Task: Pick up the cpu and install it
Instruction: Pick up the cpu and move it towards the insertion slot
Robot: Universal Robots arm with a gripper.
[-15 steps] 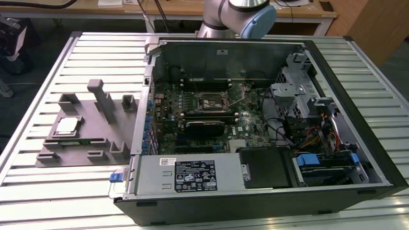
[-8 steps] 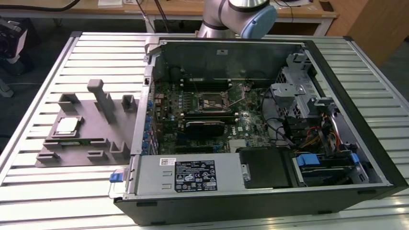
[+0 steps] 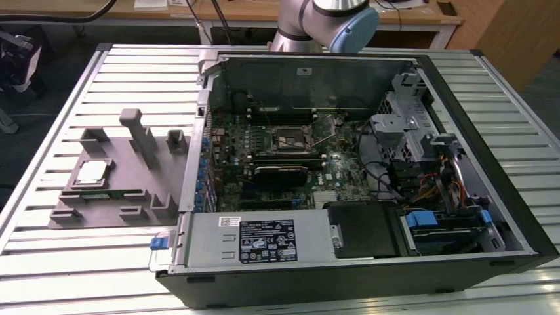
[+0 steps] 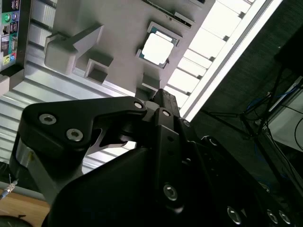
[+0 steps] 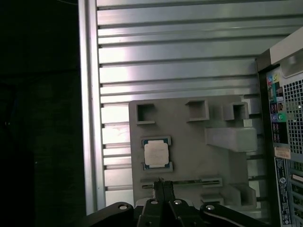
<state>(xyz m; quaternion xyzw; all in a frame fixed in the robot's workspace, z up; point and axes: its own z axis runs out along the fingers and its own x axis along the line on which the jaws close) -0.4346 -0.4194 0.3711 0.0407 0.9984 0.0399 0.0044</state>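
flat silvery square cpu (image 5: 156, 154) sits in gray holder (image 5: 189, 142); tool (image 5: 161, 181) closed together, empty.

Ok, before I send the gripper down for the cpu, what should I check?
1. cpu lying flat in its fixture pocket: ok.
2. cpu top uncovered: ok.
3. Gripper down at the cpu: not ok, it hangs above the fixture, apart from the cpu.
4. Jaws open for the pick: not ok, they look shut.
5. Case open on top: ok.
6. Socket ready to take the cpu: cannot tell.
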